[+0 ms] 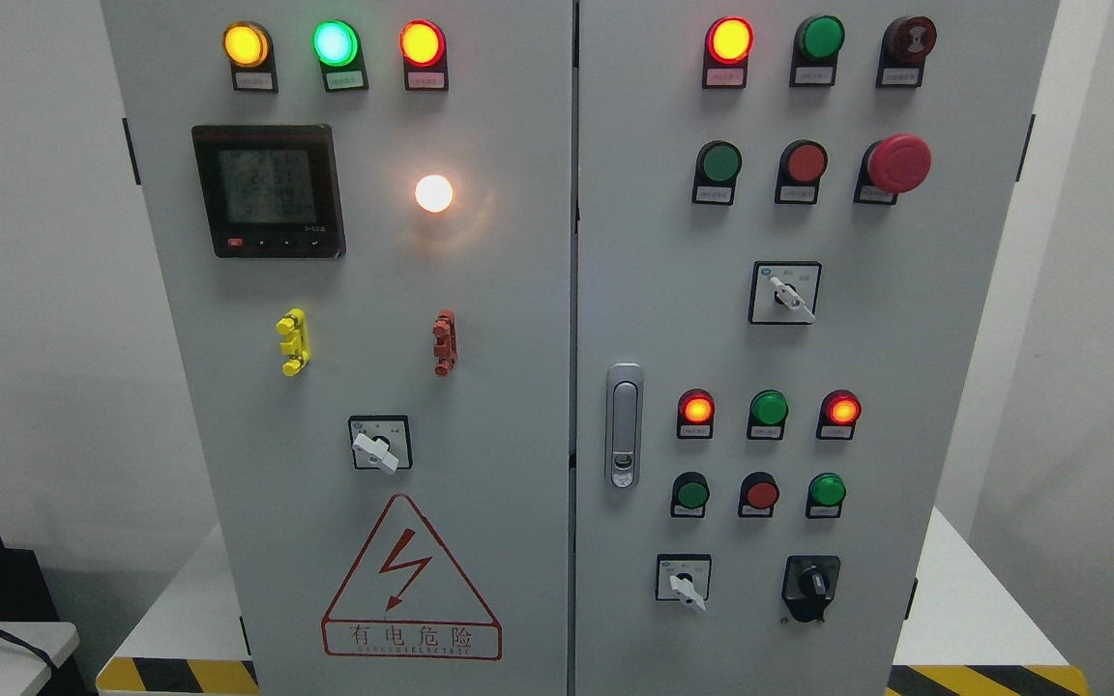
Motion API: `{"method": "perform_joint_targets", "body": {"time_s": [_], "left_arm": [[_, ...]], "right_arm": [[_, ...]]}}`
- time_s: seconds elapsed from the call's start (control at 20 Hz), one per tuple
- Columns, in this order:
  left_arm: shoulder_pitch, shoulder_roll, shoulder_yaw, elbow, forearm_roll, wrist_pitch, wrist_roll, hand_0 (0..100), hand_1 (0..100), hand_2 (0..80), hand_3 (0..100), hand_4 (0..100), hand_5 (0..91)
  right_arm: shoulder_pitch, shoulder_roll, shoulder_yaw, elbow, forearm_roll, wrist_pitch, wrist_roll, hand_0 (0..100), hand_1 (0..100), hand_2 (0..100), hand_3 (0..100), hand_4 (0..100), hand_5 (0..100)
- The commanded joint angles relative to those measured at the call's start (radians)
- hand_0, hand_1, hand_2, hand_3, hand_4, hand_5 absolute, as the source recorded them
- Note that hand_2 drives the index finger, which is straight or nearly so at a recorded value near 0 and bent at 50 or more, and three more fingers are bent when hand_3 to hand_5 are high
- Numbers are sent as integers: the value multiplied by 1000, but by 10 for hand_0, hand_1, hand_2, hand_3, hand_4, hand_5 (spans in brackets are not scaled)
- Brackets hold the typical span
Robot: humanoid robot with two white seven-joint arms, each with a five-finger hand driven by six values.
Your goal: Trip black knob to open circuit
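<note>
The black knob (811, 583) sits at the lower right of the grey cabinet's right door (905, 319), on a black square plate, its handle pointing roughly straight up. To its left is a white-handled rotary switch (685, 581). Neither of my hands nor any arm shows in the head view.
The panel carries lit and unlit round lamps and buttons, a red mushroom stop button (897, 162), a door latch (623, 425), a meter display (268, 190) and two more white-handled switches (784, 293) (379, 446). Yellow-black hazard tape (180, 675) marks the base.
</note>
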Motion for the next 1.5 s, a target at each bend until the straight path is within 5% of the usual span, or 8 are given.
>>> {"method": "perform_joint_targets", "body": {"time_s": [0.0,0.15,0.4,0.65,1.45], "left_arm": [[-8,0,0,0,-34,1,0,120,389,0,0,0,0],[-8,-1,0,0,-32,1,0,120,389,0,0,0,0],[-8,0,0,0,-34,1,0,120,389,0,0,0,0],[-8,0,0,0,-32,1,0,120,389,0,0,0,0],[-8,-1,0,0,-32,1,0,120,389,0,0,0,0]], "right_arm": [[122,14,29,-212,1,-127,-26,208,436,8,352,364,290],[172,11,31,-267,1,-224,-95,210,489,75,390,394,352],[280,8,25,-371,1,-399,-129,239,576,173,441,447,439],[306,-1,15,-385,3,-646,-207,258,663,229,557,580,639],[367,14,-167,-877,-11,-753,-226,275,671,372,757,762,830]]}}
